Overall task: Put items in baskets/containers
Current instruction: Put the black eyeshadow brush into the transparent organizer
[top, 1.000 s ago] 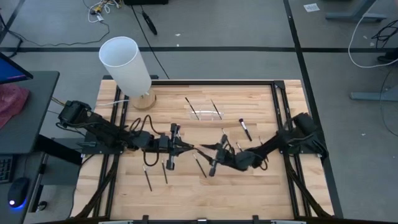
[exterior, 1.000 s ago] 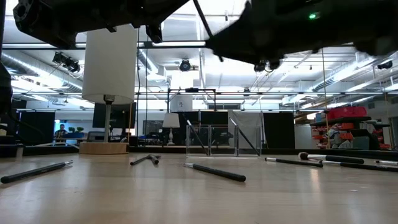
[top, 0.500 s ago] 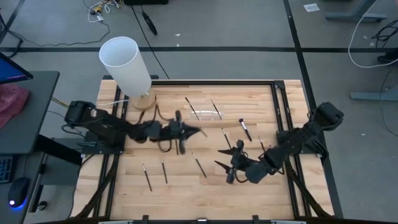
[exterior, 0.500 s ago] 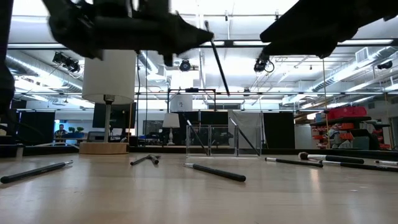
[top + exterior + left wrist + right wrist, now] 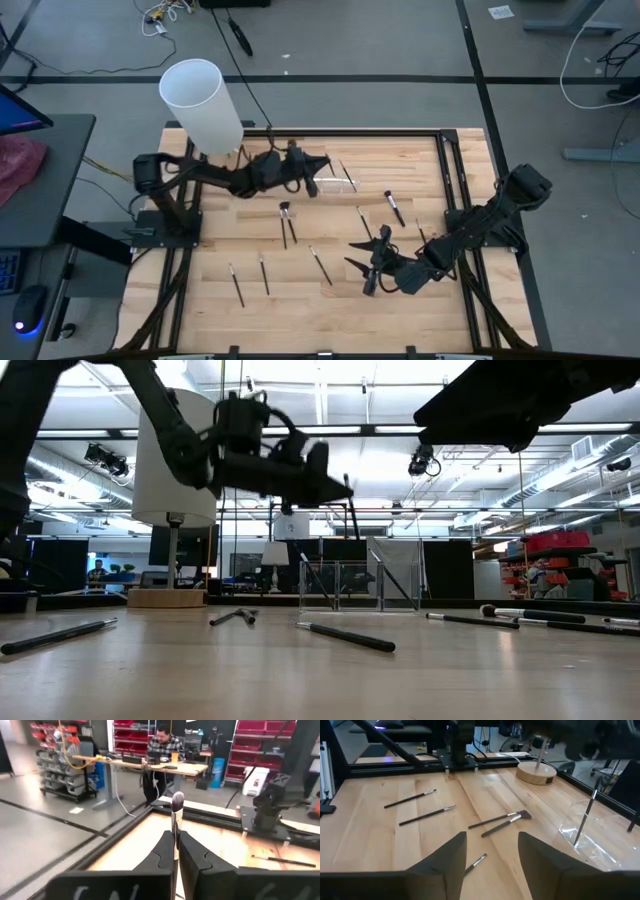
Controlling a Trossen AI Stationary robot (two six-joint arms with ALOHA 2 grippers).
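My left gripper (image 5: 324, 162) is at the far side of the table, next to the clear container (image 5: 337, 184), and is shut on a dark-handled brush (image 5: 177, 802) with a pale bristle head. Two brushes (image 5: 308, 172) lean in the container, their lower ends inside it. My right gripper (image 5: 362, 272) hangs open above the near right part of the table with nothing between its fingers (image 5: 445, 857). Several brushes lie flat on the wood, among them a pair (image 5: 284, 222) at the middle and one (image 5: 394, 207) to the right. My left gripper pinches the brush's handle (image 5: 175, 837) between its two fingers, a little below the bristle head. The fingers reach in level from the table's left and lie across the brush. The brush stands roughly upright, bristle head up, its lower end (image 5: 354, 525) below the fingers and clear of the table.
A tall white cylinder (image 5: 203, 100) on a round wooden base (image 5: 536, 772) stands at the far left corner, close behind my left arm. A black frame (image 5: 440, 170) runs along the table's edges. In the left wrist view a person sits at a desk beyond the table.
My left gripper has carried the brush from the table's middle toward the far edge, over to the clear container, swinging as it went. My right gripper drew back from the middle toward the near right, then stayed still. The pair of brushes at the middle now shows uncovered.
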